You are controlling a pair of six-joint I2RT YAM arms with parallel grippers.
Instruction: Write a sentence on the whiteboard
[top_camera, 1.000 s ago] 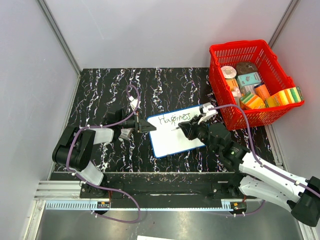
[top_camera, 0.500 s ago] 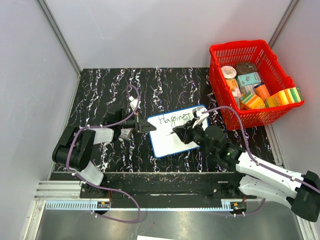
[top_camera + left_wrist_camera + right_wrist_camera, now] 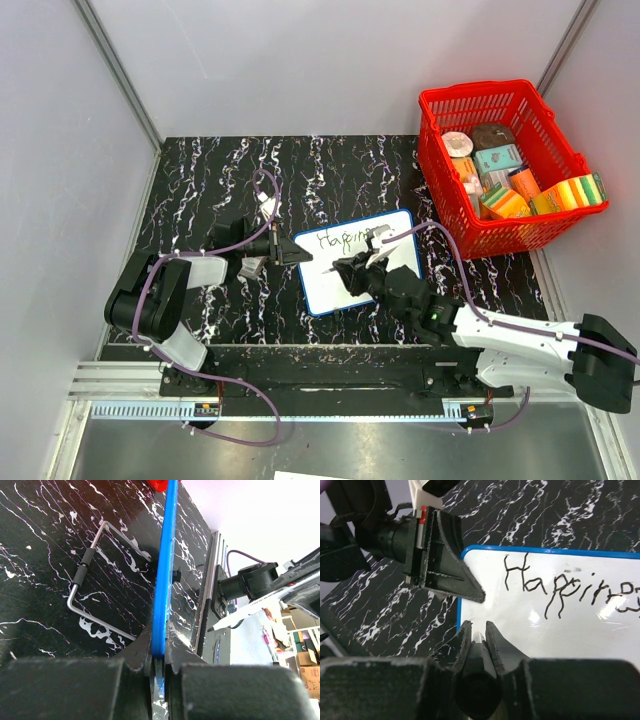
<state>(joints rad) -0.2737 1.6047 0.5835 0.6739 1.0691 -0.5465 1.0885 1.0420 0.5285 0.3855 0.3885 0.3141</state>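
Blue-rimmed whiteboard (image 3: 328, 282) pinched in left gripper (image 3: 158, 656), marker (image 3: 250, 611) in right gripper (image 3: 479, 630)

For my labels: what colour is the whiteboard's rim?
Blue, seen best along the whiteboard edge in the left wrist view.

Top camera looks steeply down on the whole table (image 3: 200, 180) from high beyond its 6 o'clock edge, far off. Left wrist camera sits low and very close at the 9 o'clock rim of the whiteboard (image 3: 162, 580), sighting edge-on toward 3 o'clock. Right wrist camera looks down close on that same end. All three share the whiteboard.
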